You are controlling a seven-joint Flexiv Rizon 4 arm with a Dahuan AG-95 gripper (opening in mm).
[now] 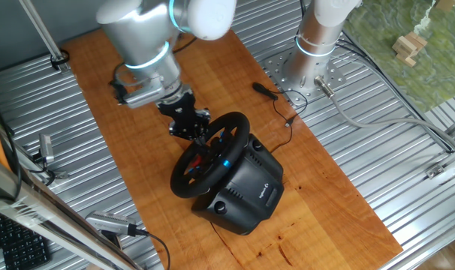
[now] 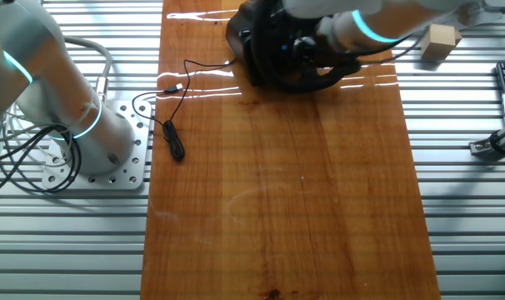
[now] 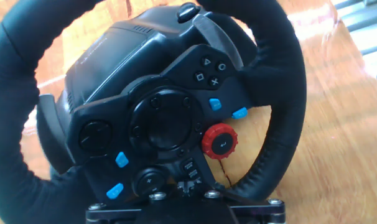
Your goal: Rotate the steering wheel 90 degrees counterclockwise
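Steering wheel (image 1: 210, 156) sits on its base housing (image 1: 246, 187), roughly mid-board on the wooden table (image 1: 137, 142), rim face tilted up and away from the housing toward the arm. In the hand view the hub (image 3: 167, 121) is skewed: red dial (image 3: 219, 141) below-right of hub centre, blue buttons (image 3: 121, 159) scattered around it, symbol button cluster up-right of hub centre. So the wheel reads as off-neutral, but how far along the 90° turn it is I can't judge from this alone.

Housing is bulky and sits flat on the table behind the wheel, which is probably why it can take torque without being clamped; no fixture visible.

Gripper (image 1: 200, 132) is right at the rim edge on the side away from the housing. Hand camera looks straight onto the hub with the rim arcing around the frame and a metal bar at the bottom edge, consistent with a grip on the rim near the lens, but the contact point itself is out of frame. Jaws: clamped on the rim.

Arm pose: wrist pitched down and in toward the wheel from the far side of the housing, forearm crossing above the table. Other fixed view shows only the wrist overlapping the wheel at the table's far end.

Loose black cable (image 2: 171, 133) lies well clear of the wheel, next to the arm's mounting plate (image 2: 119, 167).
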